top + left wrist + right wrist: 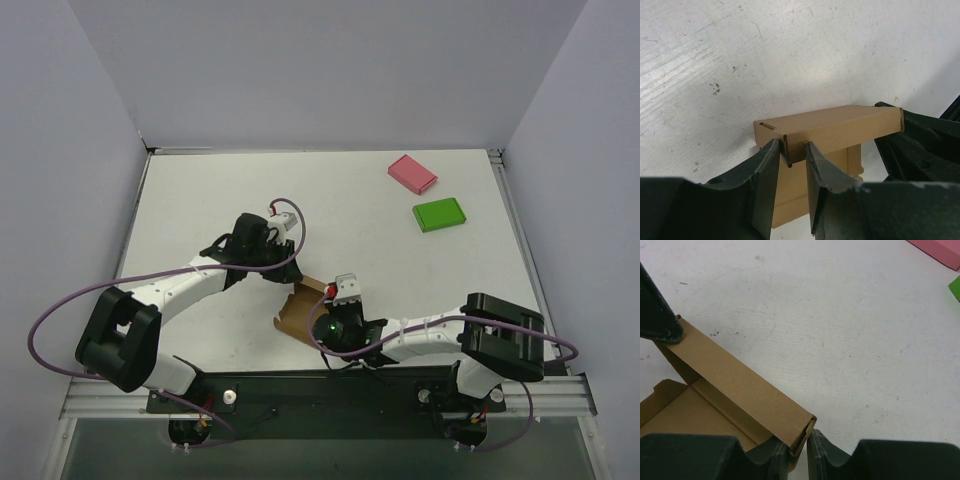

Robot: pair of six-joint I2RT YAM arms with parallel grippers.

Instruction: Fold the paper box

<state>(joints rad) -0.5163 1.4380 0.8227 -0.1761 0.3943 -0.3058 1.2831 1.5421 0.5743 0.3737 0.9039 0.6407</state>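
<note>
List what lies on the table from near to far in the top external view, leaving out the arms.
paper box → green flat box → pink flat box

— Overhead?
— High above the near edge, looking down on the whole tabletop [250,190].
— Wrists?
— Close over their own fingers [760,190], facing the paper box [830,127] from opposite ends.

Left arm [190,283] and right arm [425,335] hem the paper box [297,312].
</note>
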